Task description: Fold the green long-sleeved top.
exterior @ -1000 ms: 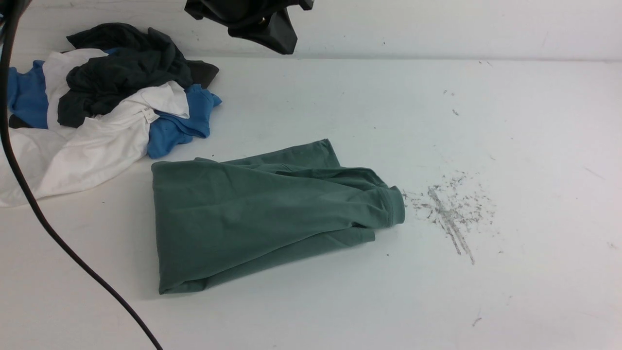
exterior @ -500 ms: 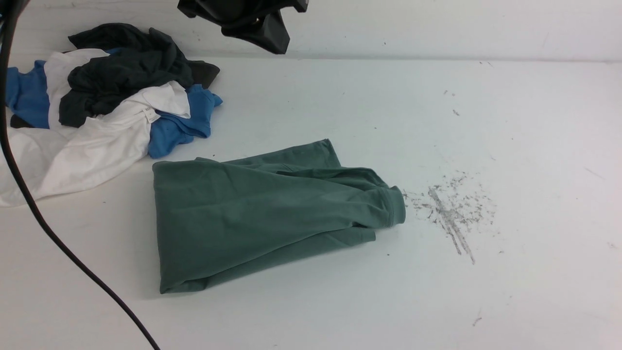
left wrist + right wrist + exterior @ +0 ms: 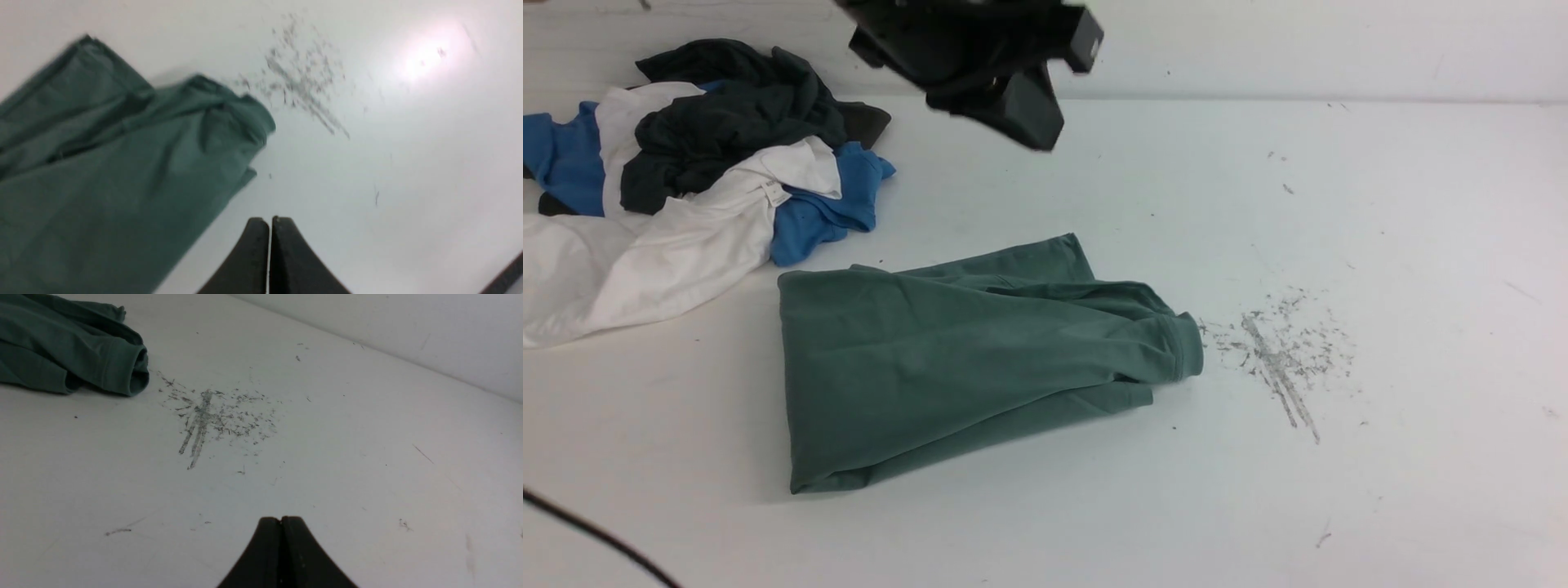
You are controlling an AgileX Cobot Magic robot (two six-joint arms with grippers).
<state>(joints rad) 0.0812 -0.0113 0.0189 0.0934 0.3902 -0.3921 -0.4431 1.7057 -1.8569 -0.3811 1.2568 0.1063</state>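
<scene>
The green long-sleeved top point(image 3: 947, 359) lies folded into a rough rectangle at the middle of the white table point(image 3: 1339, 204), with a sleeve cuff point(image 3: 1188, 347) sticking out at its right end. Its neck label and chest print are hidden. My left gripper point(image 3: 1037, 131) hangs in the air above the near side of the table, in front of the top, touching nothing. In the left wrist view it point(image 3: 269, 220) is shut and empty, with the top point(image 3: 102, 163) below it. My right gripper point(image 3: 281, 518) is shut and empty over bare table, to the right of the cuff point(image 3: 137, 373); the front view does not show it.
A pile of dark charcoal, white and blue garments point(image 3: 703, 163) lies at the back left, close to the top's left corner. Grey scuff marks point(image 3: 1278, 359) lie right of the cuff. A black cable point(image 3: 596, 535) crosses the front left corner. A white wall point(image 3: 1339, 49) stands at the back.
My left gripper has moved right and lower in the front view. The black cable has swung away to the front left corner. The green top has not moved.
</scene>
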